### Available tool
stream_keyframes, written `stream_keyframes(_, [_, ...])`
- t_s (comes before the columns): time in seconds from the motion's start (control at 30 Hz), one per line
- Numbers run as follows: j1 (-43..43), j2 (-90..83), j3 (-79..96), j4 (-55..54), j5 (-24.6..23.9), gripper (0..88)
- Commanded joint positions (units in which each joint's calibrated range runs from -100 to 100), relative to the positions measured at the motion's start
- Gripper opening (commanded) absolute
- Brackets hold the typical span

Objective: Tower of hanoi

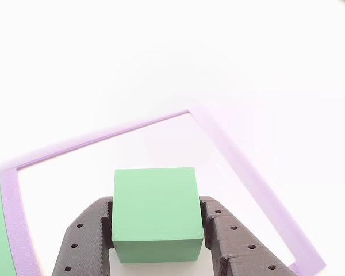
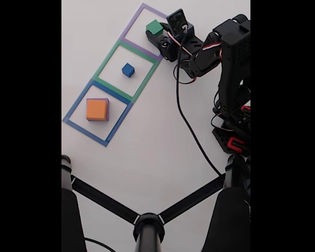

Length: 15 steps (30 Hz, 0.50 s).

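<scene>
The green cube (image 1: pixel 155 210) sits clamped between the 2 dark fingers (image 1: pixel 221 238) of the gripper (image 1: pixel 156 241), inside the purple taped outline (image 1: pixel 244 172) at 12 o'clock of the fixed view. At 7 o'clock from it, the blue cube (image 2: pixel 128 70) rests in the green outline (image 2: pixel 106 59). Further toward 7 o'clock, the orange block (image 2: pixel 96 109) lies on the purple block (image 2: pixel 107 111) in the blue outline (image 2: pixel 75 108).

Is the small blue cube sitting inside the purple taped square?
No. In the fixed view the blue cube sits inside the green taped square; the purple taped square holds the green cube.
</scene>
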Motion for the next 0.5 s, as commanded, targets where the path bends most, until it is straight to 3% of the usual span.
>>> stream_keyframes(0.0, [-0.8,-6.3,-0.9,4.7,0.0,6.1])
stream_keyframes(0.2, [-1.5,-21.2,-0.1,22.2,0.0,5.8])
stream_keyframes(0.47, [-2.7,-47.7,-6.3,63.5,0.0,4.8])
